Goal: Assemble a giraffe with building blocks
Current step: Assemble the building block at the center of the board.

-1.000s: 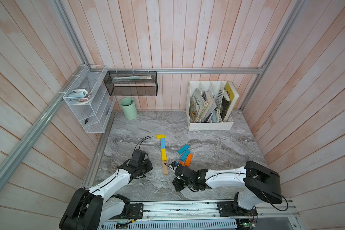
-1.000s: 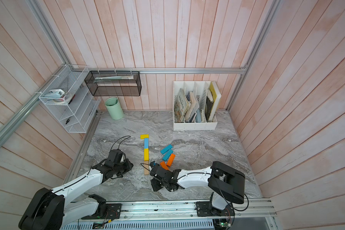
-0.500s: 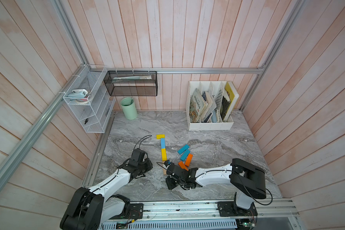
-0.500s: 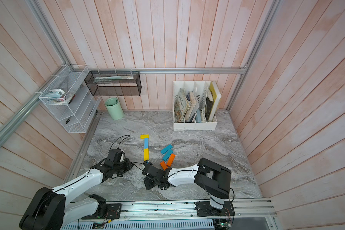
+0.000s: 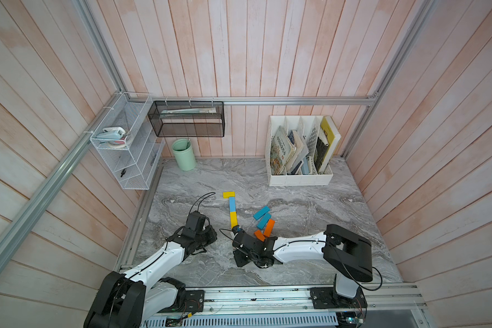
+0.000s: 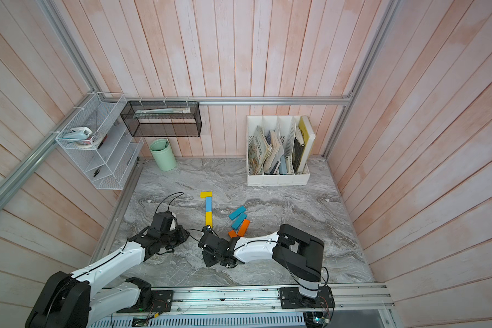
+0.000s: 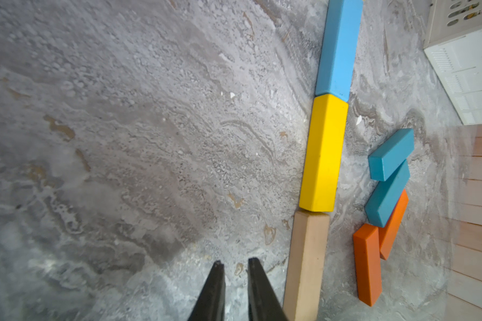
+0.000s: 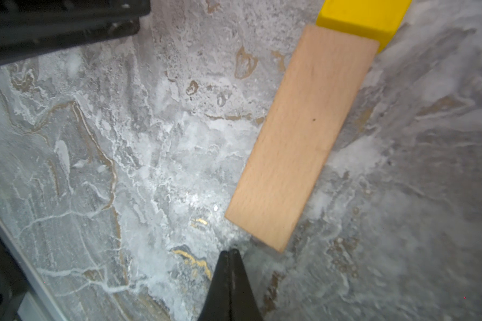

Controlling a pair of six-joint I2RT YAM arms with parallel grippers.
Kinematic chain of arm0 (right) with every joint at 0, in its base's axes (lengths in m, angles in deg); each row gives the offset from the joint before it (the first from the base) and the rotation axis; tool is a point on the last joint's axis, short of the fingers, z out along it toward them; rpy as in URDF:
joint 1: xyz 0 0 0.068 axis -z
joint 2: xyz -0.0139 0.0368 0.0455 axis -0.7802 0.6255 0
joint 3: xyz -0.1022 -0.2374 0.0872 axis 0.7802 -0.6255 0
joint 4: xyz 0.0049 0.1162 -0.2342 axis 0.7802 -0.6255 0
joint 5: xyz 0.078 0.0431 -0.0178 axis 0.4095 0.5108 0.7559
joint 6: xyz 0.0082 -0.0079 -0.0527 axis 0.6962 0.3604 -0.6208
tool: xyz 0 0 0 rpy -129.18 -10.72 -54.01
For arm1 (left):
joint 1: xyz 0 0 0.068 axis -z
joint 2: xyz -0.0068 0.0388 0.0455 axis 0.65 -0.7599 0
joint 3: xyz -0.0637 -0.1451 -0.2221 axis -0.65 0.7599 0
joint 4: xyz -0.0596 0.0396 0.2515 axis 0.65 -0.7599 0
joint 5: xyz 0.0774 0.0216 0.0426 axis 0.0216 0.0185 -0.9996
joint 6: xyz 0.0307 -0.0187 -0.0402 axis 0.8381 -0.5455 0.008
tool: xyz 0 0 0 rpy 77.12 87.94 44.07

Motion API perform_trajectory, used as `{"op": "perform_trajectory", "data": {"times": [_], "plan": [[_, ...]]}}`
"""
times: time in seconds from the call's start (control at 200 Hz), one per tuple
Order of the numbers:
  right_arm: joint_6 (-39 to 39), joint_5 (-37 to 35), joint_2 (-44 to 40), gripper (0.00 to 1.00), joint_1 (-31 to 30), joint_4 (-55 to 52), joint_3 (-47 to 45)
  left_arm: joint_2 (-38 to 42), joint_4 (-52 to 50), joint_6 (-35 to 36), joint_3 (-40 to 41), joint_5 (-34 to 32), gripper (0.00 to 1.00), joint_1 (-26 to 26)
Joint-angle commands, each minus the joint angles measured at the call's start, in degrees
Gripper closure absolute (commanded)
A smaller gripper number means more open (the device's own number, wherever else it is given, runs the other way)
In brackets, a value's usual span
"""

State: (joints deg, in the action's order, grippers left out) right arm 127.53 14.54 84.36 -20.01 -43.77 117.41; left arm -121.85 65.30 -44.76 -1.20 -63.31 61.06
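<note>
grey marble tabletop (image 5: 310, 198) carries the half-built giraffe (image 5: 232, 204), neck running straight away from the arms, the tan block (image 8: 304, 133) nearest and lying along that line. right gripper (image 8: 228, 254) is clenched on nothing, tips just off that block's near corner; left gripper (image 7: 235, 262), jaws a crack apart and empty, sits beside its flank. two teal blocks (image 7: 390, 155) and two orange blocks (image 7: 368, 264) lie loose on the right arm's side, so i'd judge it nearer for the next pick.
</note>
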Motion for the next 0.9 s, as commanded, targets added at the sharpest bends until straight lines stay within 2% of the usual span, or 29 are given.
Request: {"op": "perform_trajectory", "data": {"times": [0.0,0.895], "plan": [[0.00,-1.33,1.57,1.00,-0.08,-2.12,1.22,0.15,-0.20,1.16,-0.19,0.70,0.80,-0.40],[-1.54,-0.82,2.30,1.00,2.64,-1.24,2.34,-1.27,0.76,1.42,-0.34,1.26,0.80,-0.39]]}}
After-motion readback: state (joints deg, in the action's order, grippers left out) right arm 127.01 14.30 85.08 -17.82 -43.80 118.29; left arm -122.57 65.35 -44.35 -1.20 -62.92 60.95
